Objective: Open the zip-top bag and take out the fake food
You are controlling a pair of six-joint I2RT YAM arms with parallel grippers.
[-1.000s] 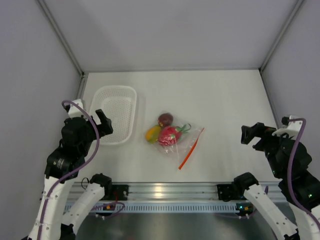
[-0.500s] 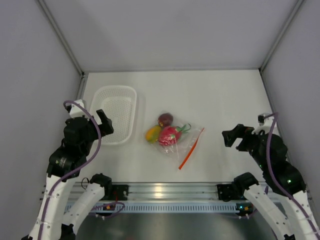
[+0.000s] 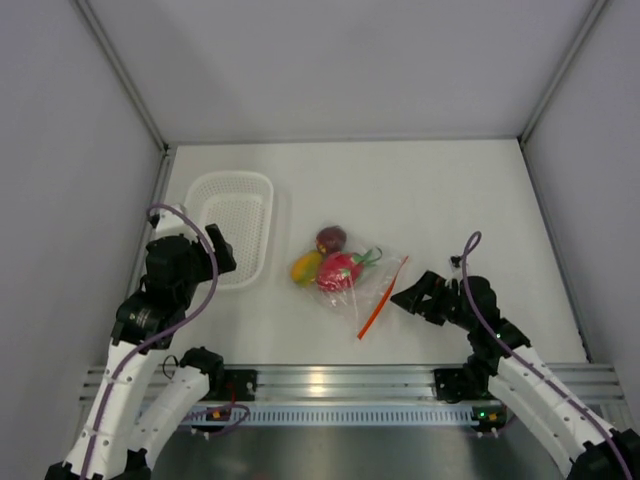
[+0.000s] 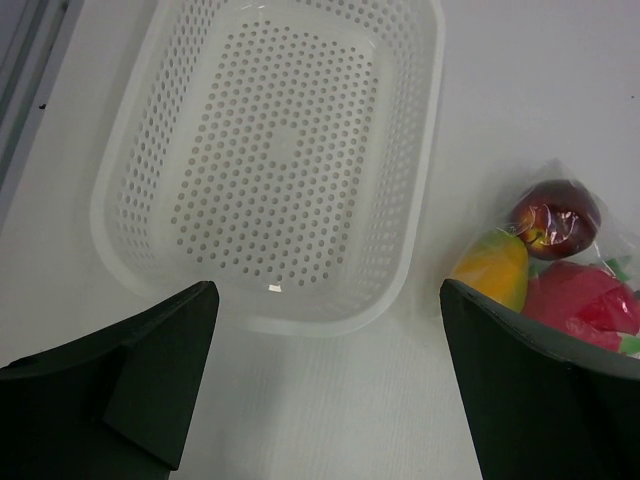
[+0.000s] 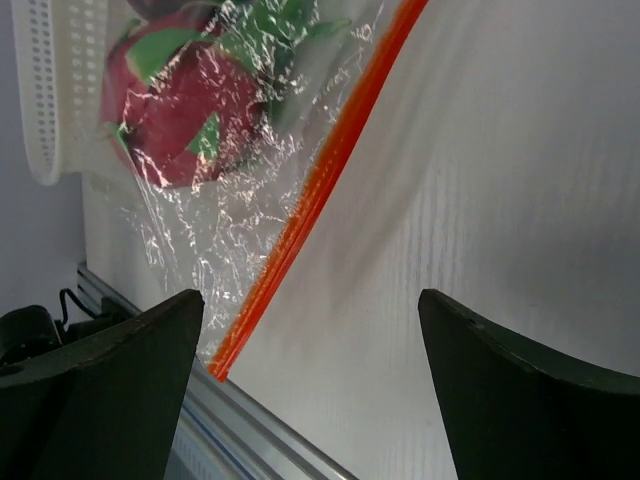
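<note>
From above, the bag (image 3: 372, 290) is lying just right of the basket (image 3: 236, 178), holding the toy fruits (image 3: 337, 268). The left gripper (image 3: 218, 248) is hanging over the basket's near left corner. The right gripper (image 3: 408, 298) is hovering farther right, just past the bag.

In the left wrist view, its fingers (image 4: 170, 360) are standing spread and empty at the basket's near rim.

In the right wrist view, the fingers (image 5: 130, 380) are gaping wide, empty, with the orange zip strip (image 5: 320, 190) between them.

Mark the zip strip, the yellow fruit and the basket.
zip strip (image 5: 318, 180), right wrist view, midway along the orange strip.
yellow fruit (image 4: 493, 268), left wrist view, middle of its upper side.
basket (image 4: 285, 150), left wrist view, bare perforated floor.
</note>
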